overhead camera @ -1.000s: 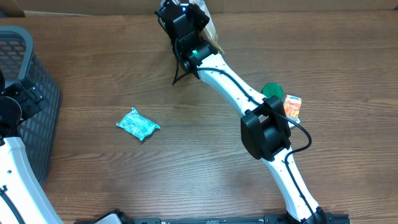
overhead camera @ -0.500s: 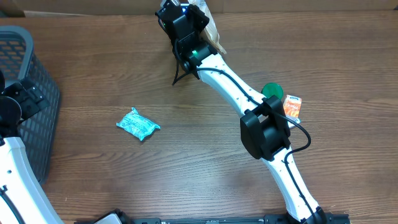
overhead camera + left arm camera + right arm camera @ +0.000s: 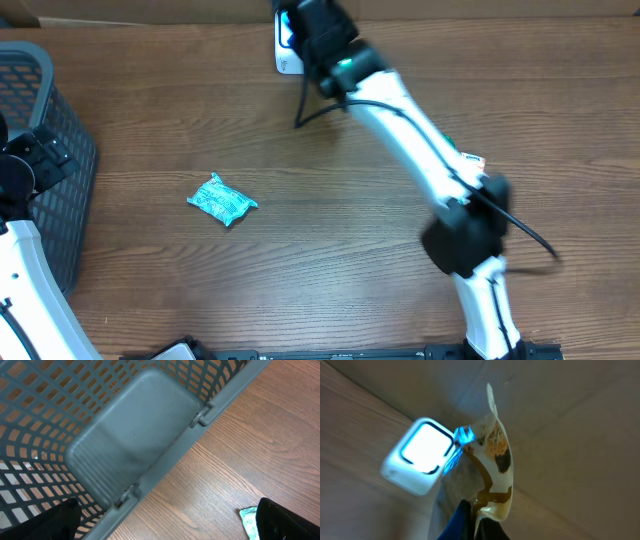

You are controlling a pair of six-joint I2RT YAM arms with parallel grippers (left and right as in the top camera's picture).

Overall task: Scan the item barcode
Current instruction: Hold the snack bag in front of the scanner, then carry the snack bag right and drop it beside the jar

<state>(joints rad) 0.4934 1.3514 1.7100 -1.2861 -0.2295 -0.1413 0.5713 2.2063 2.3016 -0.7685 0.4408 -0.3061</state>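
Packet [image 3: 496,447] just beside scanner [image 3: 421,453] edge

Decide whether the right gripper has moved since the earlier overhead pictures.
Yes. Measured against the unmoved teal packet, the right gripper has shifted rightward, uncovering the white scanner.

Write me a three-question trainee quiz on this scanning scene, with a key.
1. True or false: the teal packet lies inside the basket.
2. Which tool holds the printed wrapper: A left, B right?
3. Fill in: the printed wrapper is held beside the lit ____.
Key: 1 false, it lies on the table; 2 B, the right tool; 3 scanner.
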